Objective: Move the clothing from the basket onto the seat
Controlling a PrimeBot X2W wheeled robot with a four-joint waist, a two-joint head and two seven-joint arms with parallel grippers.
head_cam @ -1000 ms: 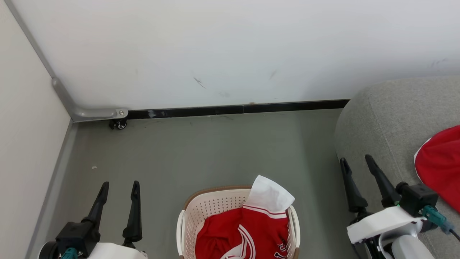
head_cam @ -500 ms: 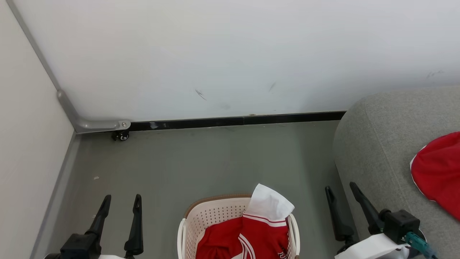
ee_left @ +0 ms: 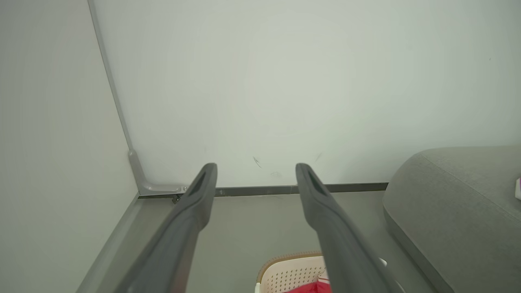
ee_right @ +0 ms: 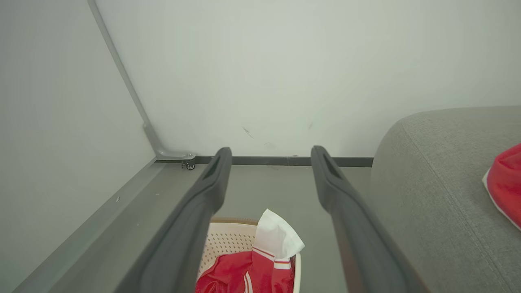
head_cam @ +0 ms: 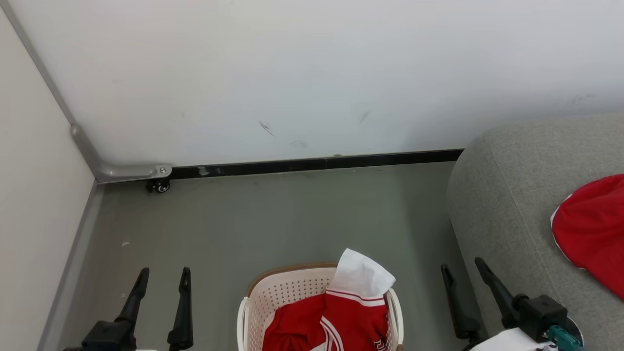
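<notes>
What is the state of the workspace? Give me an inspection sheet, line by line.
Surface: grey floor, with the basket standing on it.
Job's things: striped red jersey in the basket, its white panel sticking up over the rim; plain red garment already on the sofa.
Clutter: a few pale specks on the floor.
Grippers: left gripper and right gripper both open, holding nothing, either side of the basket.
Cables: teal plug at the right wrist.
Surroundings: white wall, black baseboard, metal bracket with a small wheel.

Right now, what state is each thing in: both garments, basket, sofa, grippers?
basket: upright, on the floor.
sofa: bearing one garment.
striped jersey: in the basket, white panel poking above the rim.
plain red garment: lying on the sofa.
left gripper: open, empty.
right gripper: open, empty.
</notes>
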